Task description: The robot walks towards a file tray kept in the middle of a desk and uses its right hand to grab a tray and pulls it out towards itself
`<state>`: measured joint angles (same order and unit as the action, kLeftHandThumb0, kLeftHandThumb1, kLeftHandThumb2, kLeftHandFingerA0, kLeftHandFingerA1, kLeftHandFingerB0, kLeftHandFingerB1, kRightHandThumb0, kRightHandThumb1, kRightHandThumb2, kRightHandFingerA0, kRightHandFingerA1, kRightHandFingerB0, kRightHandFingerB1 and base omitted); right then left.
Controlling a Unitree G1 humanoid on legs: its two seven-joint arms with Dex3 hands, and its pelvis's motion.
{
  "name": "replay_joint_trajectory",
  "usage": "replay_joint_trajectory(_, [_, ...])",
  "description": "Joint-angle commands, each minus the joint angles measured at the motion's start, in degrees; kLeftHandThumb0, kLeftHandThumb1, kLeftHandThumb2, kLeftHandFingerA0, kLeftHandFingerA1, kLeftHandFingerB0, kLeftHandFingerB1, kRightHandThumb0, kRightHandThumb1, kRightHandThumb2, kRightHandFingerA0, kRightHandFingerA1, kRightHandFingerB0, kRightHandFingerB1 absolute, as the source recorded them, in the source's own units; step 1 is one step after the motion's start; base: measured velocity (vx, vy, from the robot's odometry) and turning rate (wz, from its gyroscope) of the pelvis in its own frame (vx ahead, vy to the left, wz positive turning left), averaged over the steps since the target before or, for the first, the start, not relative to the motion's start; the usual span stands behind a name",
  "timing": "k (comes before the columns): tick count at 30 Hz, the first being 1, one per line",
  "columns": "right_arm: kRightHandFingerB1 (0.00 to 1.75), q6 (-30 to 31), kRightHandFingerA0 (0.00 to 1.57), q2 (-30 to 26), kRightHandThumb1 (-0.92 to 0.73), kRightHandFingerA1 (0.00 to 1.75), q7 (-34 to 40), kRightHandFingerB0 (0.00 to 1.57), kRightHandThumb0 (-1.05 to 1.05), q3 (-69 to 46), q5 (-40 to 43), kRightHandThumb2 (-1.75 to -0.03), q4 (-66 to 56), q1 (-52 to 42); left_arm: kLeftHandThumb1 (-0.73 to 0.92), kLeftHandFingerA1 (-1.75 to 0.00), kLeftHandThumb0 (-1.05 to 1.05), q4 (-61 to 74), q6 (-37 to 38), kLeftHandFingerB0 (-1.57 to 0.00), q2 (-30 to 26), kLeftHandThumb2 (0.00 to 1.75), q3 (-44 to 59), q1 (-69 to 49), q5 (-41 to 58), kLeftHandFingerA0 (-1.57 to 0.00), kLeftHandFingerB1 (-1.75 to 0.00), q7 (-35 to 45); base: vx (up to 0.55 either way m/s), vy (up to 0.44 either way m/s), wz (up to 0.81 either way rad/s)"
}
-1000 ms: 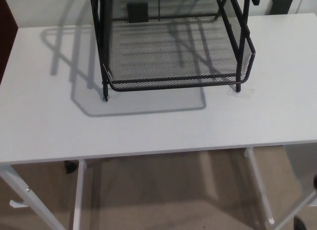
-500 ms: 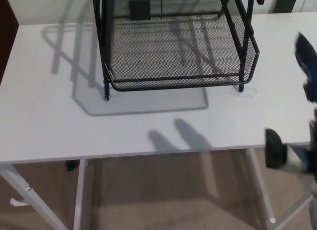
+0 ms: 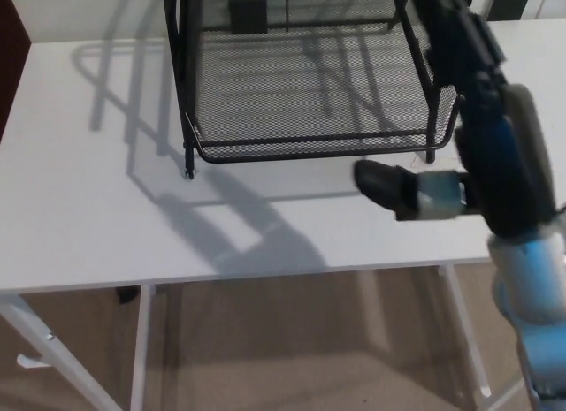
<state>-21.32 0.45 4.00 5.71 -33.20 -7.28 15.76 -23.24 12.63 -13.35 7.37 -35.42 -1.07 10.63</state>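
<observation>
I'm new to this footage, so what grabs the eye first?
The robot's right hand rises big on the right, over the black mesh file tray at the top middle of the white desk. The tray's long shadow stretches towards the front edge.

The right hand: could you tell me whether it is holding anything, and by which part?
Nothing is held; the right hand hangs beside the tray, its thumb clear of the front rim.

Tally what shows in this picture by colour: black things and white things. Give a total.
Black: 2, the black wire-mesh file tray and the robot's black right hand.
White: 1, the white rectangular desk.
Total: 3.
</observation>
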Motion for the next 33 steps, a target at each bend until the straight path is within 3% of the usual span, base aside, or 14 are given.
replay_joint_trajectory(1, [0.09, 29.63, 0.0, -0.61, -0.41, 0.0, -11.9, 0.05, -0.68, 16.05, -44.5, -0.75, 10.99, 15.86, 0.73, -0.49, -0.26, 2.7, 1.33, -0.32, -2.14, 0.61, -0.27, -0.55, -1.39, -0.5, -0.38, 0.23, 0.0, 0.0, 0.0])
replay_joint_trajectory(12, [0.06, 36.29, 0.0, -1.25, -0.35, 0.0, -13.12, 0.0, -0.59, 20.8, -47.86, -0.67, 17.21, 17.76, 0.7, -0.47, -0.24, 4.95, 0.04, -0.33, -3.03, 0.6, -0.53, -0.36, -2.33, -0.47, -0.37, 0.31, 0.0, 0.0, 0.0])
replay_joint_trajectory(13, [0.05, 36.86, 0.0, -1.64, -0.35, 0.0, -13.83, 0.0, -0.59, 21.33, -48.7, -0.67, 17.51, 17.62, 0.5, -0.61, -0.2, 5.53, -0.4, -0.2, -3.01, 0.95, -0.54, -0.46, -2.35, -0.37, -0.52, 0.31, 0.0, 0.0, 0.0])
replay_joint_trajectory(14, [0.05, 37.35, 0.0, -1.78, -0.35, 0.0, -14.2, 0.0, -0.59, 21.65, -49.1, -0.67, 17.8, 17.7, 0.5, -0.61, -0.2, 6.06, -0.94, -0.2, -2.97, 0.95, -0.54, -0.58, -2.21, -0.37, -0.52, 0.45, 0.0, 0.0, 0.0])
replay_joint_trajectory(15, [0.04, 38.15, 0.0, -1.88, -0.37, 0.0, -15.0, 0.0, -0.61, 21.89, -49.57, -0.69, 18.16, 17.73, 0.69, -0.48, -0.24, 6.18, -0.79, -0.32, -2.76, 0.6, -0.5, -0.67, -1.99, -0.45, -0.37, 0.48, 0.0, 0.0, 0.0])
replay_joint_trajectory(17, [0.04, 39.85, 0.0, -1.93, -0.39, 0.0, -15.61, 0.0, -0.64, 22.25, -50.34, -0.71, 18.84, 17.99, 0.68, -0.48, -0.23, 5.82, -0.68, -0.33, -2.78, 0.6, -0.55, -0.52, -2.23, -0.45, -0.38, 0.27, 0.0, 0.0, 0.0])
replay_joint_trajectory(18, [0.04, 40.73, 0.0, -2.0, -0.4, 0.0, -15.26, 0.0, -0.66, 22.59, -50.95, -0.73, 19.61, 18.26, 0.49, -0.62, -0.19, 5.87, -0.56, -0.2, -2.69, 0.94, -0.41, -0.6, -1.67, -0.37, -0.52, 0.7, 0.0, 0.0, 0.0])
replay_joint_trajectory(19, [0.04, 41.03, 0.0, -2.05, -0.4, 0.0, -15.24, 0.0, -0.66, 22.76, -51.0, -0.73, 19.76, 18.39, 0.49, -0.62, -0.19, 5.92, -0.58, -0.2, -2.67, 0.94, -0.41, -0.59, -1.62, -0.37, -0.52, 0.74, 0.0, 0.0, 0.0])
replay_joint_trajectory(20, [0.04, 41.66, 0.0, -2.19, -0.42, 0.0, -15.18, 0.0, -0.7, 23.07, -51.42, -0.74, 20.13, 18.55, 0.68, -0.48, -0.22, 5.68, -0.75, -0.33, -2.64, 0.6, -0.47, -0.42, -1.86, -0.45, -0.38, 0.46, 0.0, 0.0, 0.0])
replay_joint_trajectory(33, [0.0, 48.06, 0.0, -1.46, -0.5, 0.02, -17.56, 0.0, -0.81, 26.08, -56.62, -0.82, 22.73, 21.72, 0.65, -0.48, -0.23, 5.45, -0.63, -0.33, -3.15, 0.59, -0.6, -0.19, -2.15, -0.47, -0.38, 0.76, 0.0, 0.0, 0.0])
